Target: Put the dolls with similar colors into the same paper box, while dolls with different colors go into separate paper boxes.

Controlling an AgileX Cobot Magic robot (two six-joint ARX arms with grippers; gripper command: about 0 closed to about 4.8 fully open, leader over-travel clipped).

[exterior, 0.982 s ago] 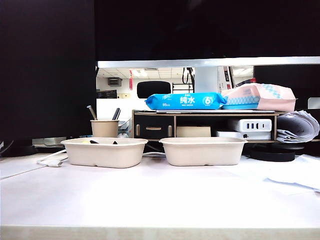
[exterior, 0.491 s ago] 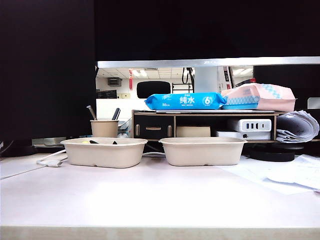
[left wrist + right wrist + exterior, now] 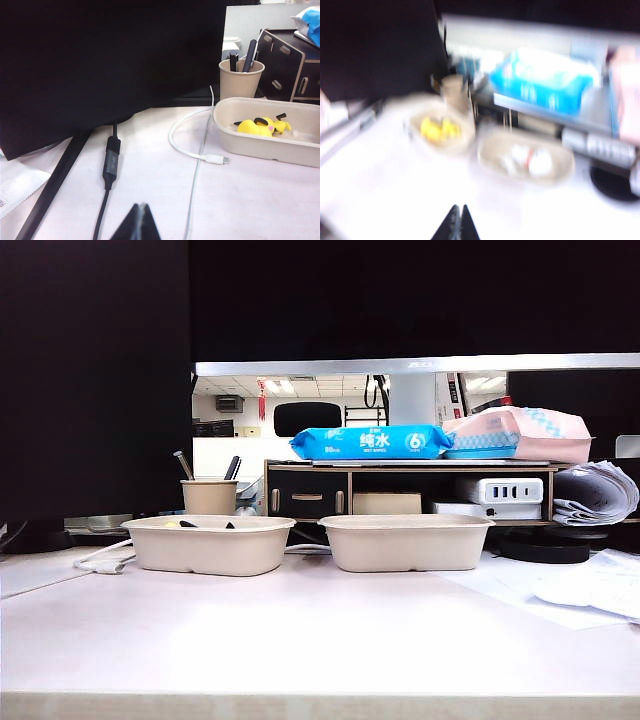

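On the table, left tray: the left paper box (image 3: 260,142) holds the two yellow dolls (image 3: 262,126) lying together, which I judge is the colour sorting done for that pair; in the exterior view only their dark tips poke above the rim (image 3: 208,523)
Right tray: the right paper box (image 3: 525,160) holds two white shapes, one with an orange-red patch (image 3: 527,159); I take these for the white dolls, apart from the yellow ones as the task asks
Left claw: the left claw (image 3: 139,222) hangs low over bare table near a black cable (image 3: 111,162), well apart from the trays, fingers pressed together, holding nothing
Right claw: the right claw (image 3: 456,222) looks over both trays from well back, tips meeting, nothing between them
Task state: I judge all four dolls are sorted and both arms are clear
Hard to see: the right wrist view is badly smeared, so I cannot tell which white doll is which; from the exterior view the right tray's (image 3: 405,540) contents are hidden behind its wall, and neither arm shows there
Beside: the pen cup (image 3: 241,78) stands just behind the left tray, outside the sorting
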